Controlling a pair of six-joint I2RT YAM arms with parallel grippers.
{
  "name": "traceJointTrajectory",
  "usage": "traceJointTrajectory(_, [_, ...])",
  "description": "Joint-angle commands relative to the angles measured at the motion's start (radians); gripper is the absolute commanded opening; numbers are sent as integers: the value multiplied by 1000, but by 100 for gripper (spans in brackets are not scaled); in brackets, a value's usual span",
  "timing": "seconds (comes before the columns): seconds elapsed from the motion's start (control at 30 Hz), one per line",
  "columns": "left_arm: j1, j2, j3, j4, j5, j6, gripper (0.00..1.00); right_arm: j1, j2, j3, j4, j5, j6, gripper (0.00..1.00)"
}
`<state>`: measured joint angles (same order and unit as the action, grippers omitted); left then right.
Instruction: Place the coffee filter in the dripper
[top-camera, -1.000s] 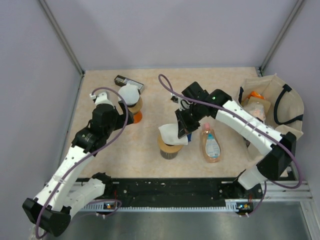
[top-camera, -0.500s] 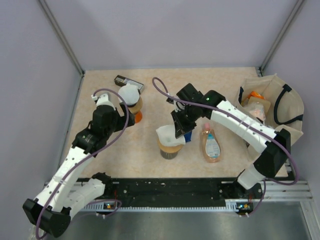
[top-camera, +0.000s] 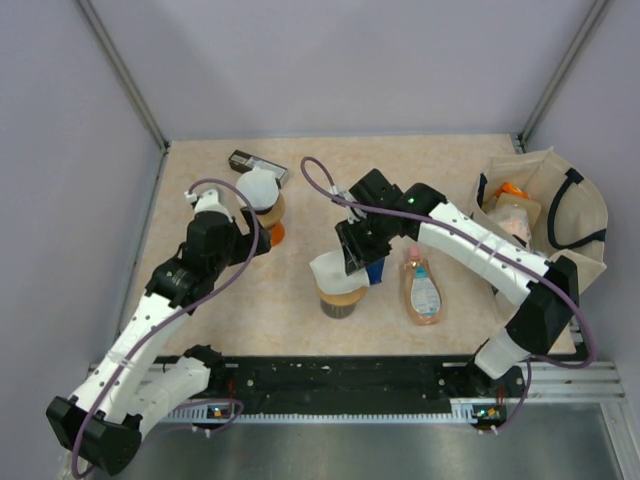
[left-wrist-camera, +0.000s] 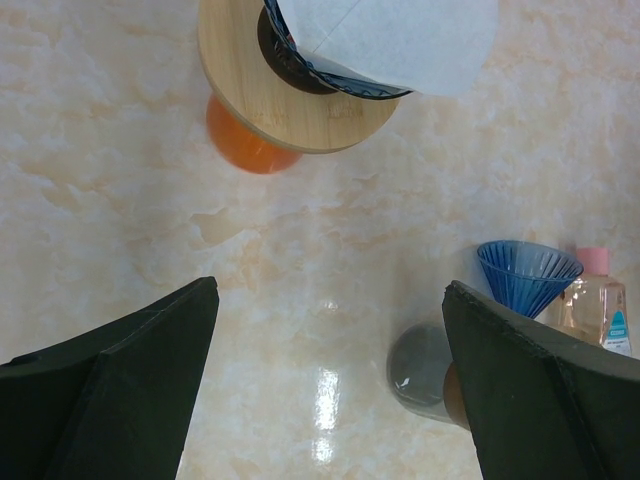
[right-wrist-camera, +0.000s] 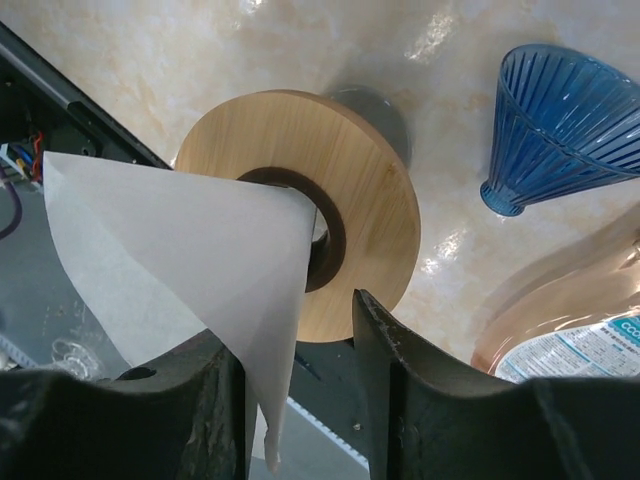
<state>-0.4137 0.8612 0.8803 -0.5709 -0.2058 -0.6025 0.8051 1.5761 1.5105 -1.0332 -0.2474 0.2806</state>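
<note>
One coffee filter (right-wrist-camera: 170, 260): tip in the dripper (right-wrist-camera: 370, 200) hole, body flopped over its rim | right gripper (right-wrist-camera: 298, 330) jaws parted, paper loose, brushing one finger | left gripper (left-wrist-camera: 330, 295) spread wide, empty | risk: paper clings on retreat, lifts out.

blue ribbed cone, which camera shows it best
Right wrist: the blue ribbed cone sits close up at upper right, ribs and narrow end sharp, beside the wooden ring. Left wrist shows it small at the right, by a pink-capped bottle. Top external shows only a blue patch beside the right gripper.
</note>
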Motion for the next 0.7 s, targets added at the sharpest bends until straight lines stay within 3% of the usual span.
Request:
traceJointTrajectory(0.0, [4,-13,-7,45,8,0,99,13,-21,10,39,51,-12,42])
traceJointTrajectory(0.17, [4,-27,-7,49,-1,0,99,13,-91,28,41,123,-30,51])
traceJointTrajectory(0.43, [4,-33,-6,40,-7,0,99,16,-172,89,44,206,-67,52])
traceJointTrajectory(0.57, [4,-47,-9,28,-18,1,99,40,-197,122,61,188,-84,42])
traceJointTrajectory(0.67, [6,-67,-17,13,-33,-2,99,78,-189,126,85,143,-110,26])
